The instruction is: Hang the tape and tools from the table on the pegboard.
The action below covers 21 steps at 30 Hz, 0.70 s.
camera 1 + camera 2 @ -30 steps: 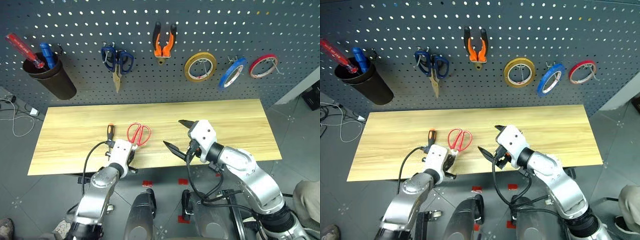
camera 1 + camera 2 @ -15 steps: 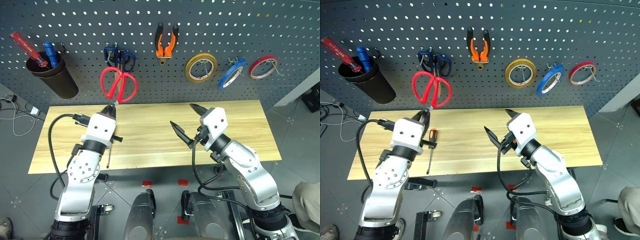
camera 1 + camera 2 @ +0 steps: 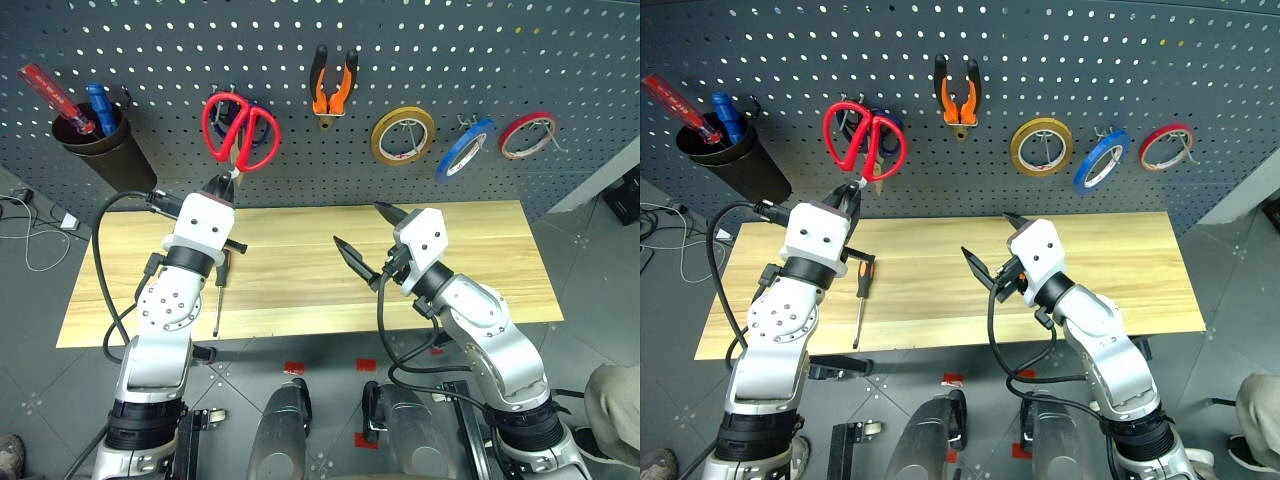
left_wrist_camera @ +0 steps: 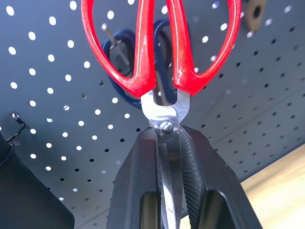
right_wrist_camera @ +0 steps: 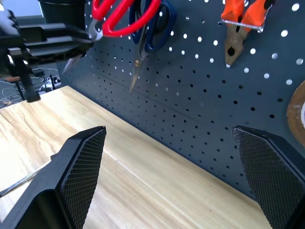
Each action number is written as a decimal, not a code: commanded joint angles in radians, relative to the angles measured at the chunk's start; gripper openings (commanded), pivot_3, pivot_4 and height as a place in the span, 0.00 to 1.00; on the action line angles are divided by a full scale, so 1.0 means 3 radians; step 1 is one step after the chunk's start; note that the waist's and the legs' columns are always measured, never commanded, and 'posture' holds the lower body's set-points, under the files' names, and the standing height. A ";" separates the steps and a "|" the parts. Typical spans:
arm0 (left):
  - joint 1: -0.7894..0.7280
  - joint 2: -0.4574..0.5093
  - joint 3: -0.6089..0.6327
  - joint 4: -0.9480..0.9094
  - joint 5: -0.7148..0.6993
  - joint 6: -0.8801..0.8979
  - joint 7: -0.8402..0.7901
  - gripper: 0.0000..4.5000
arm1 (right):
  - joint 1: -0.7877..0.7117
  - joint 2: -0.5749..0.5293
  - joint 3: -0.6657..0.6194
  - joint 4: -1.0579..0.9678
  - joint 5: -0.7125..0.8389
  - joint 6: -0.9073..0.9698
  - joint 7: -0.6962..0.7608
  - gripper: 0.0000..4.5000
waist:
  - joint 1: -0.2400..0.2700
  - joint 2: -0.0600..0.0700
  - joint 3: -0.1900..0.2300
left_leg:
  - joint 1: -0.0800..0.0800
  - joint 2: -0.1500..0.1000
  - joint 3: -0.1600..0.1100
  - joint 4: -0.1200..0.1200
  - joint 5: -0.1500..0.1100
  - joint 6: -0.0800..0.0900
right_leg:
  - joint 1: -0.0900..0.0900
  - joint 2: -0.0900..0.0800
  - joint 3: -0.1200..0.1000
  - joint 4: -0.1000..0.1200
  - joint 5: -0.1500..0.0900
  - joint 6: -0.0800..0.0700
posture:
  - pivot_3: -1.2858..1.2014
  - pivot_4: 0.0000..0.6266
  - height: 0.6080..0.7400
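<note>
**Red scissors held up at the board**

The red-handled scissors (image 3: 240,133) are off the table and up against the pegboard (image 3: 500,60), handles upward, their loops overlapping the blue-handled scissors (image 4: 119,52) that already hang there. The left gripper (image 3: 222,184) pinches them by the blades just below the pivot; the left wrist view shows the two black fingers pressed onto the steel on either side. Whether a red loop has caught the blue scissors' hook is hard to tell, with the red loop in front of the blue handle.

The step in hand looks like hanging the scissors. If a loop is on the hook, the left arm would likely need only to release them next.

Elsewhere the orange-and-black pliers (image 3: 331,85) and the blue tape (image 3: 465,146) are on the board already, between and beside the yellow tape ring (image 3: 402,134) and the red tape ring (image 3: 527,133). The screwdriver (image 3: 220,290) lies on the table beside the left arm, so it seems the last item left. The right gripper (image 3: 365,240) hovers over the tabletop, fingers spread wide, holding nothing.

No brand, label or writing can be read anywhere.
</note>
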 commanded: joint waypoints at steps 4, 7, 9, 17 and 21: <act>-0.0228 -0.0100 -0.0080 0.0347 0.0007 0.0146 -0.0023 0.14 | -0.0127 0.0004 -0.0095 -0.0047 0.0040 -0.0032 0.0022 1.00 | 0.0000 0.0000 0.0000 | 0.0000 0.0000 -0.0001 0.0000 0.0001 -0.0001 | 0.0000 0.0000 -0.0001 0.0001 0.0000 -0.0001 | 0.49 0.44 1.00; -0.0339 -0.0164 -0.0136 0.0523 -0.0049 0.0224 -0.0102 0.34 | -0.0172 0.0034 -0.0075 -0.0055 0.0062 -0.0001 0.0025 1.00 | 0.0000 -0.0001 -0.0001 | 0.0000 0.0000 -0.0001 0.0002 0.0001 -0.0001 | 0.0001 0.0000 -0.0003 0.0003 0.0001 -0.0001 | 0.49 0.44 1.00; -0.0352 -0.0185 -0.0146 0.0602 -0.0066 0.0314 -0.0133 0.48 | -0.0190 0.0047 -0.0034 -0.0067 0.0077 0.0033 0.0052 1.00 | -0.0005 -0.0002 -0.0001 | 0.0000 -0.0001 0.0000 0.0003 0.0001 -0.0001 | 0.0002 0.0000 -0.0001 0.0002 0.0001 -0.0001 | 0.49 0.44 1.00; 0.0251 -0.0145 0.0183 0.0559 -0.0349 0.1251 -0.0357 1.00 | -0.0144 -0.0115 0.0510 -0.0333 0.0112 0.0506 0.0397 1.00 | -0.0089 -0.0002 -0.0002 | 0.0004 0.0002 0.0002 0.0002 0.0001 -0.0001 | 0.0000 0.0001 0.0002 0.0002 0.0000 -0.0002 | 0.49 0.49 1.00; 0.0319 -0.0047 0.0405 0.0516 -0.0490 0.1537 -0.0389 1.00 | -0.0174 -0.0123 0.0644 -0.0435 0.0157 0.0718 0.0458 1.00 | -0.0076 -0.0002 -0.0002 | 0.0003 0.0004 -0.0004 0.0002 0.0001 0.0000 | 0.0001 0.0002 -0.0003 0.0005 -0.0001 -0.0002 | 0.50 0.51 1.00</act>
